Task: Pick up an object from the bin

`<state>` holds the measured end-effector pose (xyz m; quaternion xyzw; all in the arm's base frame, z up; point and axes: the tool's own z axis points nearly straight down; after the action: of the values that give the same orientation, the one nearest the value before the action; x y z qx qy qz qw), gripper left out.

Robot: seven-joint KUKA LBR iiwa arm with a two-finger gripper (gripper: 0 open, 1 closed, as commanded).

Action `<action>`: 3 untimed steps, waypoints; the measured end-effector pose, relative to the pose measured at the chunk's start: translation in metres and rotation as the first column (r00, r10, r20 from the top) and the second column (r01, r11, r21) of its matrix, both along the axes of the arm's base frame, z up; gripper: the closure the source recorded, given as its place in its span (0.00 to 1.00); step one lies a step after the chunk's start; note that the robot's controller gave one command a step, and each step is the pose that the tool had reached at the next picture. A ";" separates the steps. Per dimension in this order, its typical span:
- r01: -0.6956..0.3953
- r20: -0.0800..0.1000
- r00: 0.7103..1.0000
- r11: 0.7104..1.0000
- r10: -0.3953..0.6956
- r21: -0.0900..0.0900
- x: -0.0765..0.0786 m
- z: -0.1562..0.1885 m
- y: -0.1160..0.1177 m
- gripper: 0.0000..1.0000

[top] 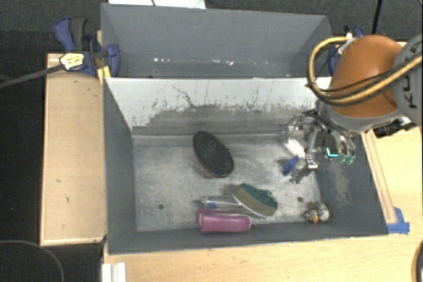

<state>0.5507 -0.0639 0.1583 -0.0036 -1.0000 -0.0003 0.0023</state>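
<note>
nearest you, along the near wall of the bin (pixel 165 168), lies a purple cylinder (pixel 223 222) on its side. just behind it is a thin pen-like stick (pixel 215 204), and to the right of that a green-and-tan oval pad (pixel 255 200), all close together. further right, near the near-right corner, sits a small brownish knob (pixel 316 213) on its own. a dark oval brush (pixel 213 154) rests toward the middle of the floor, well apart from the arm.

your gripper (pixel 305 165) is down inside the bin at the right side, below the orange cover (pixel 367 76) on the wrist. its tip is just beside a small blue piece (pixel 288 167) lying on the floor near the right wall. whether the two touch is not clear, and you cannot tell from this view whether the gripper is open or closed, nor whether anything sits in it.

as for progress, you are early to midway, by my reading. the arm has reached floor level next to a candidate thing, yet nothing is visibly lifted, and every object appears to rest on the bin floor. what is left is the grasp itself and the lift clear of the bin. the blue piece looks small and low, so a clean hold on it may be hard.
</note>
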 end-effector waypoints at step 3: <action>0.234 0.009 0.972 0.972 -0.234 0.007 -0.010 -0.087 -0.067 0.00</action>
<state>0.5412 -0.1308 0.0716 -0.1212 -0.9926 -0.0034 -0.0028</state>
